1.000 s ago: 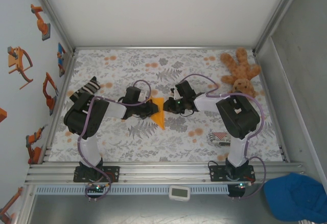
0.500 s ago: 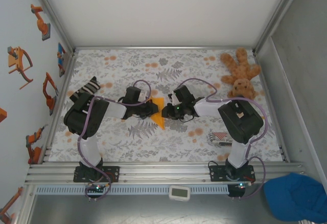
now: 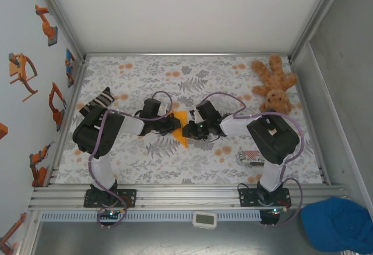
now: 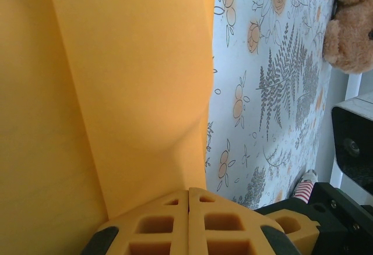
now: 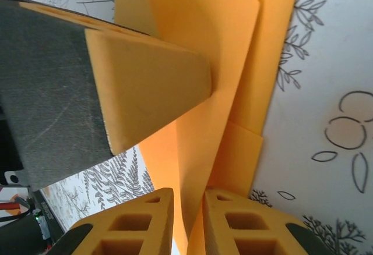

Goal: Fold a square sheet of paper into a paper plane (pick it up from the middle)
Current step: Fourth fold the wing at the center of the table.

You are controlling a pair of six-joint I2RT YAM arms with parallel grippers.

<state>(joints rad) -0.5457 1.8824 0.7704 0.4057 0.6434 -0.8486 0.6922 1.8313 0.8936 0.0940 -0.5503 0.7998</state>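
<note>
The square sheet of paper [image 3: 182, 134] is bright orange and creased into a narrow wedge pointing toward the near edge, mid-table. In the left wrist view the paper [image 4: 116, 80] spreads out from my left gripper [image 4: 188, 192], whose jaws are pressed together on its edge. From above, the left gripper [image 3: 174, 124] sits at the paper's left side. My right gripper [image 3: 187, 130] is at the paper's right side. Its jaws stand a little apart around a raised fold of the paper [image 5: 233, 63], right gripper [image 5: 188, 195]. The left gripper's finger [image 5: 145, 86] lies over the paper just ahead.
A brown plush teddy [image 3: 274, 83] lies at the back right corner, also in the left wrist view as the teddy [image 4: 352, 28]. A red-and-white striped packet [image 3: 252, 158] lies near the right arm's base. A blue cap [image 3: 341, 223] rests outside the frame.
The right gripper has moved left, up to the paper, and now straddles a fold. The left arm and the paper have stayed put.
</note>
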